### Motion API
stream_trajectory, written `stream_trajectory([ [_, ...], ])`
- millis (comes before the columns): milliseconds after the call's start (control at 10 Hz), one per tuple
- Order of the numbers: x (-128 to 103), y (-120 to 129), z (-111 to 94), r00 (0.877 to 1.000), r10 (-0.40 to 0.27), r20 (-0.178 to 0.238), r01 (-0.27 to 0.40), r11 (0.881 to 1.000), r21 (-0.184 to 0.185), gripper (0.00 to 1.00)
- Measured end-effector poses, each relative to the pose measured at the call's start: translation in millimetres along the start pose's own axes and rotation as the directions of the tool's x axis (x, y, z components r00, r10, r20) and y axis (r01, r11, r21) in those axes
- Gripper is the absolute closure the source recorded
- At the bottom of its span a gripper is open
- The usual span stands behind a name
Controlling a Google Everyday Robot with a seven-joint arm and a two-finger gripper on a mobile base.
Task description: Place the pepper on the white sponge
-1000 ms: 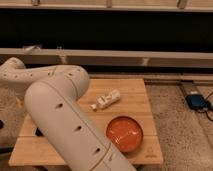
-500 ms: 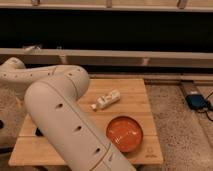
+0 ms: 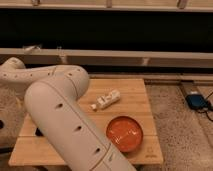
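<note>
The robot's arm (image 3: 65, 115) fills the wooden table's (image 3: 135, 90) nine o'clock side. The gripper is out of sight, its grip unknowable, and neither pepper nor white sponge shows. A white bottle (image 3: 107, 100) lies centre, an orange bowl (image 3: 125, 133) at five o'clock; placement appears unfinished.

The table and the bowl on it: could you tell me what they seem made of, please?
Table: pale wood, matte, with faint board lines. Bowl: orange-red, smooth, slightly glossy, probably plastic or glazed ceramic. The gripper is out of view.

White arm (image 3: 65, 115) bent across left foreground, gripper out of view
</note>
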Motion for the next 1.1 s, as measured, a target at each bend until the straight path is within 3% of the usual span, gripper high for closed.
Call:
stream_trajectory([
  [200, -4, -1, 3, 1.0, -0.007, -0.002, 0.007, 1.0, 0.009, 0.2],
  [600, -6, -26, 35, 0.999, 0.003, -0.054, -0.002, 1.0, 0.019, 0.2],
  [1100, 6, -39, 55, 0.995, 0.034, -0.089, -0.036, 0.999, -0.017, 0.2],
])
